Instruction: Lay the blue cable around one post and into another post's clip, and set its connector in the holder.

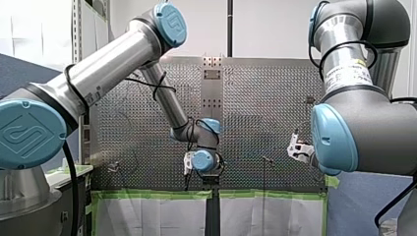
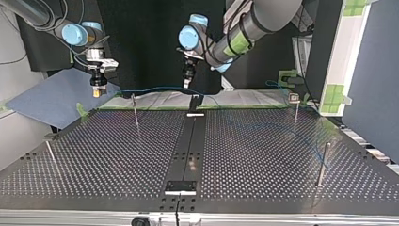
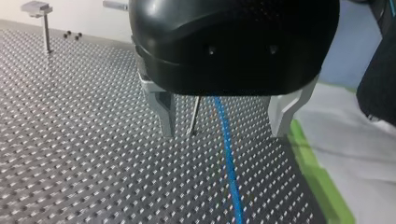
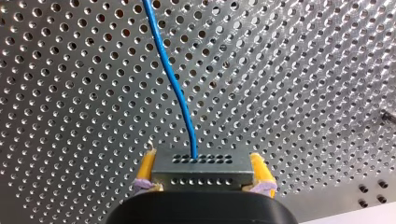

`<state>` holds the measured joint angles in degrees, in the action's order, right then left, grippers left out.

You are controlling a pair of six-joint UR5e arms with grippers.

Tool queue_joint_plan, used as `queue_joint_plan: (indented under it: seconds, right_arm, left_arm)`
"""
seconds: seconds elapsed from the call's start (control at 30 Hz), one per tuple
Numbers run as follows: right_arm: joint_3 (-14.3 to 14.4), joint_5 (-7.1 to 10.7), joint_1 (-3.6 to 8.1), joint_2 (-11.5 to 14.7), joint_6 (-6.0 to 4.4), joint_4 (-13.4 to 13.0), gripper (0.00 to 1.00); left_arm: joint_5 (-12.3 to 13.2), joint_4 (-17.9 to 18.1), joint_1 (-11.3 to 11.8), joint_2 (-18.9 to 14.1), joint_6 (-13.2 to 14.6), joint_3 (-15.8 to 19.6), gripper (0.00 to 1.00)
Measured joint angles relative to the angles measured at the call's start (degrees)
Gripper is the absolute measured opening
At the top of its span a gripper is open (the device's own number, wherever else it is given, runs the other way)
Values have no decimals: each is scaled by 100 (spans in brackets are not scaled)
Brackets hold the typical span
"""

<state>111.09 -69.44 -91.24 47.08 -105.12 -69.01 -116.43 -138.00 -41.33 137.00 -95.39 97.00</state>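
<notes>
My right gripper has its yellow pads clamped narrow on the two ends of the grey rectangular metal connector. The thin blue cable rises from a hole in the connector's face. Only the right wrist view shows this grip.

The top view places it. The connector hangs in the air past the far edge of the perforated metal table, toward the corner at that view's left. It is well apart from the black upright holder at the middle of that edge.

In the top view the cable runs from there in a shallow arc to my left gripper, above the holder. The cable then goes on toward the clip-topped metal post near the far corner at the view's right. Whether it sits in the clip I cannot tell.

The left wrist view alone shows that gripper's metal fingers spread wide. The cable passes between them, touching neither.
</notes>
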Motion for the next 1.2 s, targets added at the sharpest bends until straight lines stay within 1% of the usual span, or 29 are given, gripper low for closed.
queue_joint_plan:
  seconds: [0.23, 0.33, 0.43, 0.67, 0.97, 1.07, 1.2]
  right_arm:
    - [-2, 0, 1, 0, -1, 1, 0]
    - [-1, 0, 1, 0, -1, 0, 0]
    - [1, 0, 0, 0, -1, 0, 0]
    - [2, 0, -6, 1, 5, 9, 0]
    - [2, -9, -26, 2, 49, 42, 0]
    - [3, -9, -34, 1, 51, 44, 0]
    - [2, -15, -37, 2, 52, 44, 0]
  left_arm:
    - [-322, -49, 129, -40, 226, 1, 100]
    - [-387, -84, 176, -33, 288, 1, 100]
    - [-391, -114, 210, -32, 316, 1, 100]
    - [-252, -108, 288, -28, 322, 1, 100]
    - [-42, -80, 464, -23, 255, -23, 100]
    - [48, -53, 528, -22, 225, -37, 100]
    - [245, 74, 572, -22, 176, -41, 100]
